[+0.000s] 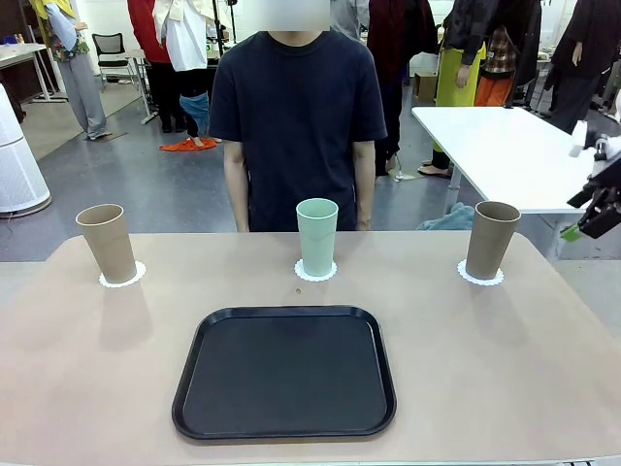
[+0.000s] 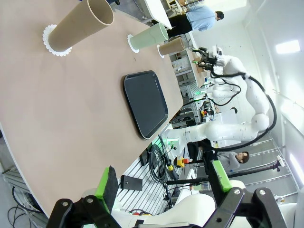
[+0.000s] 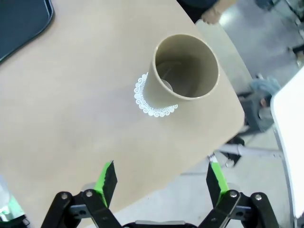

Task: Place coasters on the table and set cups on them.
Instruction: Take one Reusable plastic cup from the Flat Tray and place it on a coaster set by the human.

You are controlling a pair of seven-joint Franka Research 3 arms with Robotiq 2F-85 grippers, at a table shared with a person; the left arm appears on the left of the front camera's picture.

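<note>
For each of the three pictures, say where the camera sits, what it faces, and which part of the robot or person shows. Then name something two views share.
Front: sits between the arms, faces the person across the table; right tool at the edge.
Left wrist: above the table's left end, looking along it; left tool open.
Right wrist: looks down on the right brown cup; right tool open.
Shared: the black tray shows in front and left wrist views.

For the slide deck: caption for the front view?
Three cups standing on coasters behind an empty black tray.
</note>
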